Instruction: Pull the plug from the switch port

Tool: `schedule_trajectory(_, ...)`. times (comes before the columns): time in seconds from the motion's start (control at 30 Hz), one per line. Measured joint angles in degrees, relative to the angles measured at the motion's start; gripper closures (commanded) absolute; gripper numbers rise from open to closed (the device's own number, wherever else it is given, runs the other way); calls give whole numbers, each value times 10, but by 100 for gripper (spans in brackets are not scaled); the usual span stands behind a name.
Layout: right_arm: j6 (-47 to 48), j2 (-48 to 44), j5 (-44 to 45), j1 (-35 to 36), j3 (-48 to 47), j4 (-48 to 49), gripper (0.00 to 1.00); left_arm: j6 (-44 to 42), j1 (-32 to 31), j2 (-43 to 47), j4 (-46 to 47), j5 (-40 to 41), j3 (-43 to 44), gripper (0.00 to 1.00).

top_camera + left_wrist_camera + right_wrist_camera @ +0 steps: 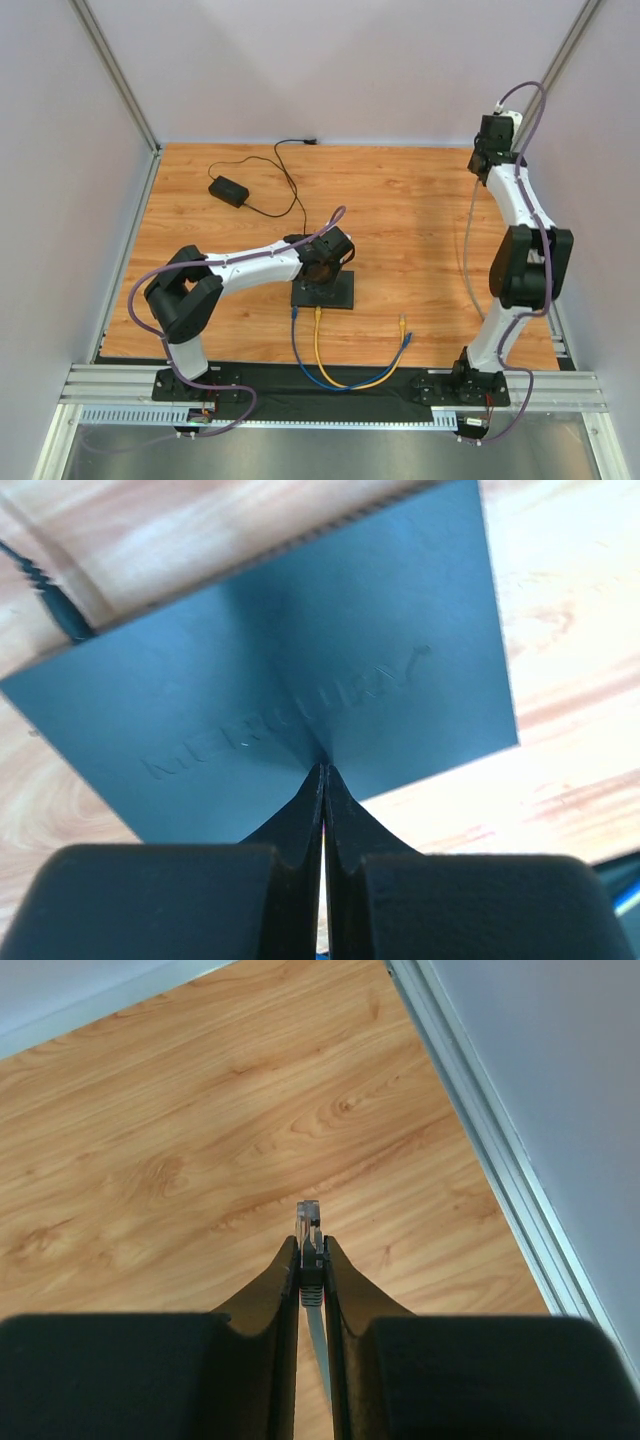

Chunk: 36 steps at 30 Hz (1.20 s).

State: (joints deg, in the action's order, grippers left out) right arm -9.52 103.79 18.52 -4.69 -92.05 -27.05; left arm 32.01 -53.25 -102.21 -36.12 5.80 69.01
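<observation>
The switch (322, 293) is a flat black box on the wood table; its top fills the left wrist view (300, 670). A blue cable (294, 318) and a yellow cable (317, 320) run into its near edge. My left gripper (320, 270) is shut and empty, its tips (323, 768) resting on the switch's top face. My right gripper (482, 160) is raised at the far right, away from the switch, shut on a clear plug (310, 1222) with a grey cable (468, 250) trailing down to the table.
A small black power adapter (228, 190) lies at the back left, and its thin black cord (290, 185) runs to the switch. The loose blue and yellow cable ends (404, 330) lie right of the switch. Enclosure walls stand on three sides, with a metal rail (480, 1130) by the right wall.
</observation>
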Motion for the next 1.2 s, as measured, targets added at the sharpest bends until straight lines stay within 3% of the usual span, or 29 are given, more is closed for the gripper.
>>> schedule_trajectory(0.13,-1,117,0,-2,-83,1,82,3,0,6,8,-24,-9,100)
schedule_trajectory(0.17,-1,146,-1,-2,-106,-2,73,3,0,7,7,-26,-9,100)
schedule_trajectory(0.23,-3,173,-3,-2,-128,-12,64,2,0,7,7,-29,-9,100)
schedule_trajectory(0.27,-5,188,-3,-2,-145,-19,54,2,0,8,5,-30,-9,100)
schedule_trajectory(0.37,-18,223,-8,-2,-202,-59,40,0,0,10,-3,-35,-9,100)
schedule_trajectory(0.53,-44,205,-14,9,-229,-135,35,-2,0,31,-19,-38,-10,100)
schedule_trajectory(0.63,-71,106,-35,38,-125,-148,35,-3,0,53,-24,-37,-10,100)
schedule_trajectory(0.8,-136,-178,-127,144,146,-115,41,-7,4,89,-26,-47,-14,100)
schedule_trajectory(0.9,-170,-324,-168,213,263,-79,41,-10,8,115,-26,-59,-26,100)
schedule_trajectory(1.2,-296,-494,-204,494,546,15,48,-16,19,169,-33,-64,-52,100)
